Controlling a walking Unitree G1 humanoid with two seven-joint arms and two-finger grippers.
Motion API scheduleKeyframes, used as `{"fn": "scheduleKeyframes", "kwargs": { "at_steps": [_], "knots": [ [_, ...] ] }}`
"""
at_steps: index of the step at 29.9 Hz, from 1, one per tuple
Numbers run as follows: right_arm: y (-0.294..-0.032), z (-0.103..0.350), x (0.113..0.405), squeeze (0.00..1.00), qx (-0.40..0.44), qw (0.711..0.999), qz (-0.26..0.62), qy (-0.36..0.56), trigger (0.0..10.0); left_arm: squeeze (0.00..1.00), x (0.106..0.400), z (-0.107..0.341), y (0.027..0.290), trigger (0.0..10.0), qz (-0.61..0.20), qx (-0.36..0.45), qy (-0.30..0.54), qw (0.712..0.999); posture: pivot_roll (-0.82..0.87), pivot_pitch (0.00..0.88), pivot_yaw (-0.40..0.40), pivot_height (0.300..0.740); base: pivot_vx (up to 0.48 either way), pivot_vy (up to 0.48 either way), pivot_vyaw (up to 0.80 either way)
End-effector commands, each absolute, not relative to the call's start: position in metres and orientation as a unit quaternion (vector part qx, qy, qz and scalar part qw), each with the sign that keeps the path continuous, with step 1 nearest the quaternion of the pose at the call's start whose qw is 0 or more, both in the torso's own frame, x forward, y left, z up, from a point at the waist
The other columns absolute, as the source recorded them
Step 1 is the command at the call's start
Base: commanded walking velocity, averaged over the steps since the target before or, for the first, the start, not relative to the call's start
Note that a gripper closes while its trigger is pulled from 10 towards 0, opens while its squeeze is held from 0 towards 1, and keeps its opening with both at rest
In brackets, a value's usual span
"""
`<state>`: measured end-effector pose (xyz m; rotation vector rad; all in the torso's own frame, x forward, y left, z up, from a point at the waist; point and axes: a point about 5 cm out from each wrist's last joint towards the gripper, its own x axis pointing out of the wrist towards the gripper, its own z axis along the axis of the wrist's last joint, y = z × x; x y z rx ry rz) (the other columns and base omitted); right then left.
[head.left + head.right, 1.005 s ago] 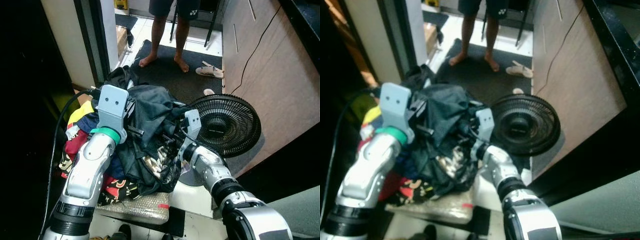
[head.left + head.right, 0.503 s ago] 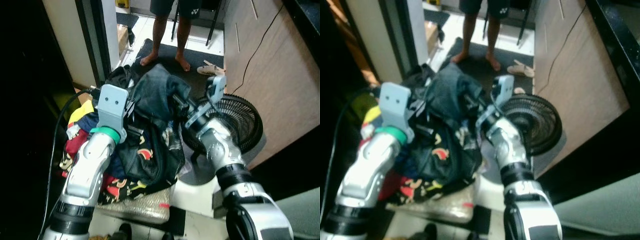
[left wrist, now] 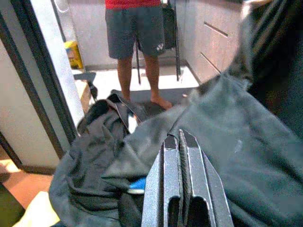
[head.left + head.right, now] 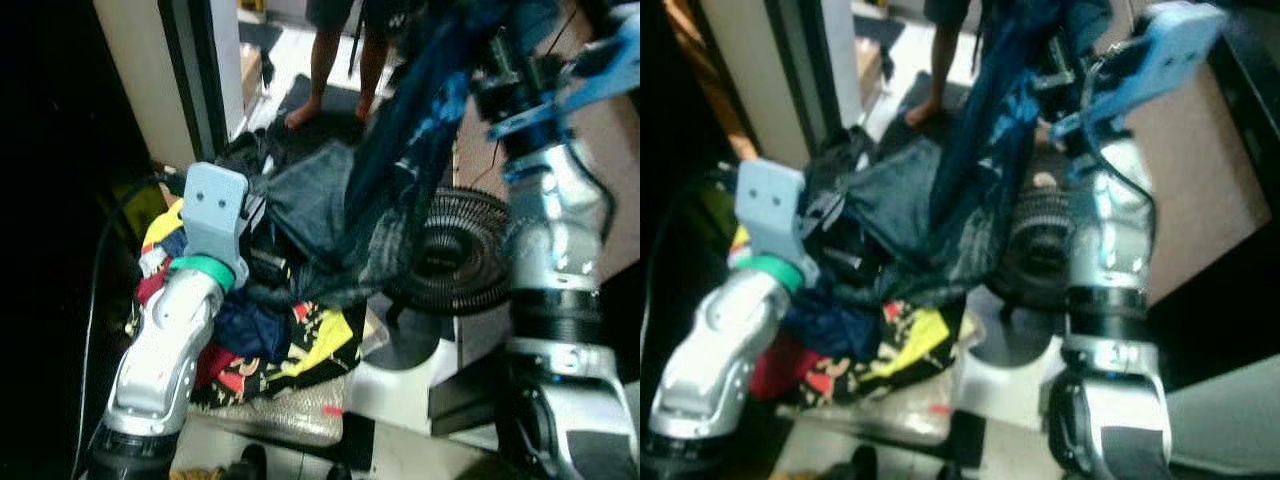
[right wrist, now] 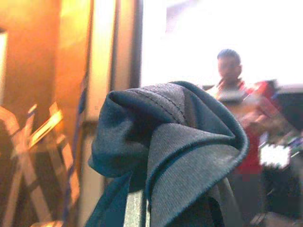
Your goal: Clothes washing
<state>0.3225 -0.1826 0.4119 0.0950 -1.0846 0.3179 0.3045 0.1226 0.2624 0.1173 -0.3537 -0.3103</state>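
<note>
The right gripper [image 4: 490, 60], raised high, has its jaws clenched on a dark blue garment [image 4: 400, 170] that drapes over them, hiding the fingers, and trails down to the clothes pile [image 4: 270, 330]. The left gripper [image 3: 182, 142], jaws closed on dark cloth, rests against the pile. A fan [image 4: 450, 250] behind is partly covered, and a person's legs [image 3: 137, 71] are blurred.
</note>
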Motion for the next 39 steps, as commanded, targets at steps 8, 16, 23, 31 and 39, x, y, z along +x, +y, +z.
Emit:
{"fn": "scheduleKeyframes", "kwargs": {
  "at_steps": [8, 16, 23, 31, 39],
  "knots": [
    [-0.191, 0.408, 0.314, 0.00, -0.002, 0.853, 0.104, -0.511, 10.0, 0.00, 0.303, 0.274, 0.126, 10.0, -0.150, 0.056, -0.193, 0.968, 0.09, 0.103, -0.002, 0.740, 0.000, 0.000, 0.00],
    [-0.178, 0.339, 0.331, 0.00, 0.016, 0.910, 0.096, -0.402, 10.0, 0.00, 0.299, 0.282, 0.136, 10.0, -0.123, 0.051, -0.199, 0.971, 0.09, 0.085, -0.007, 0.740, 0.000, 0.000, 0.00],
    [-0.176, 0.339, 0.330, 0.00, 0.050, 0.915, 0.087, -0.391, 10.0, 0.00, 0.297, 0.306, 0.140, 10.0, -0.113, 0.040, -0.236, 0.964, 0.08, 0.055, -0.009, 0.740, 0.000, 0.000, -0.26],
    [-0.176, 0.347, 0.329, 0.00, 0.061, 0.909, 0.085, -0.402, 10.0, 0.00, 0.299, 0.326, 0.144, 10.0, -0.104, 0.047, -0.269, 0.957, 0.08, 0.032, -0.013, 0.740, 0.000, 0.000, -0.77],
    [-0.174, 0.346, 0.329, 0.00, 0.069, 0.910, 0.082, -0.400, 10.0, 0.00, 0.300, 0.328, 0.144, 10.0, -0.104, 0.051, -0.268, 0.956, 0.08, 0.035, -0.004, 0.740, 0.000, 0.000, -0.78]
  ]
}}
